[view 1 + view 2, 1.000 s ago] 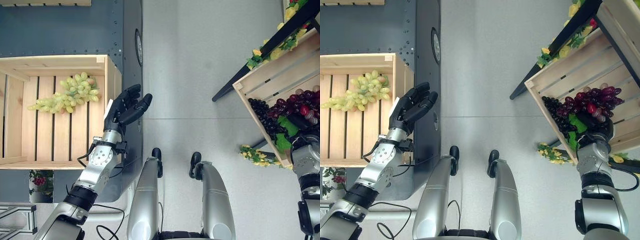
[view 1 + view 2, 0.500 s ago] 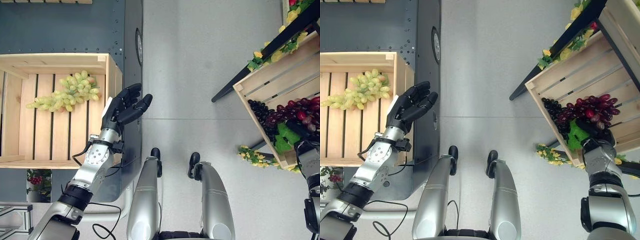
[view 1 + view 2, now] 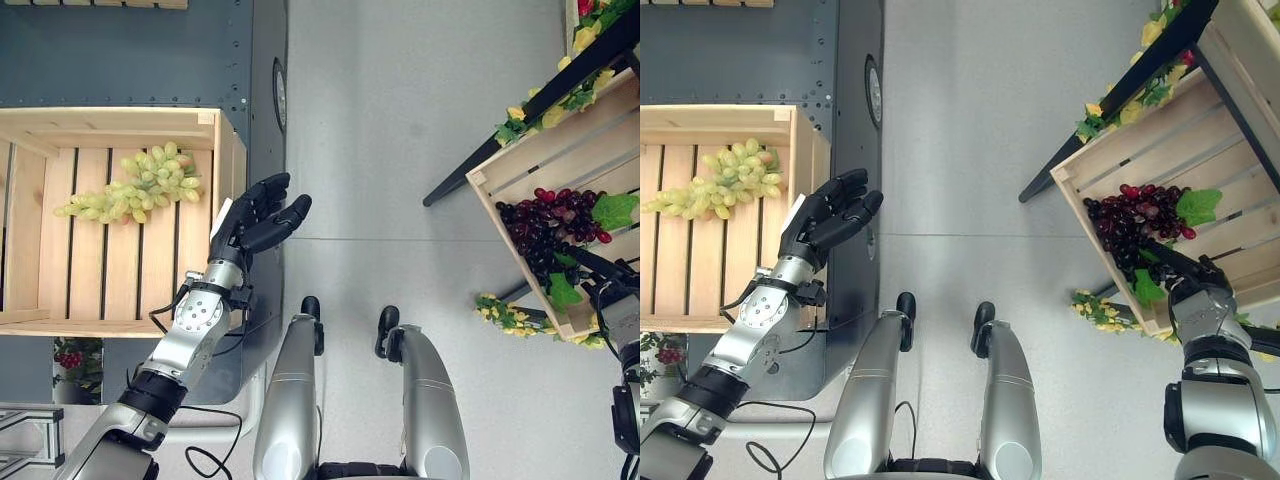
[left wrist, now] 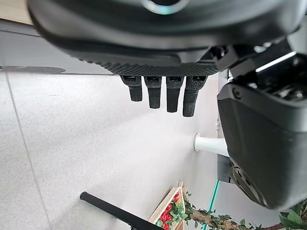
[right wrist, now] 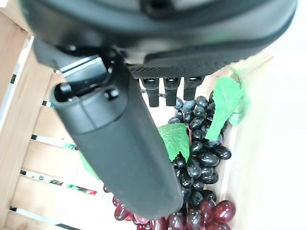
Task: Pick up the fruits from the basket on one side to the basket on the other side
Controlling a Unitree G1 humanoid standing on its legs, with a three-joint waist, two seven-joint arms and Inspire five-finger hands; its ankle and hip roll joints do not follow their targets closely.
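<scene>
Dark grapes lie in the right crate; green grapes rest in the left crate. Right hand hovers close, fingers apart, empty; left hand idle, relaxed. Bunch judged soft, loosely jointed: best gripped at the stem.

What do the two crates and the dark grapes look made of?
Both the left crate and the right crate look like unfinished pale wood: visible slats and grain. The dark grapes are glossy with flat, bright green leaves, so probably plastic, though that's uncertain.
</scene>
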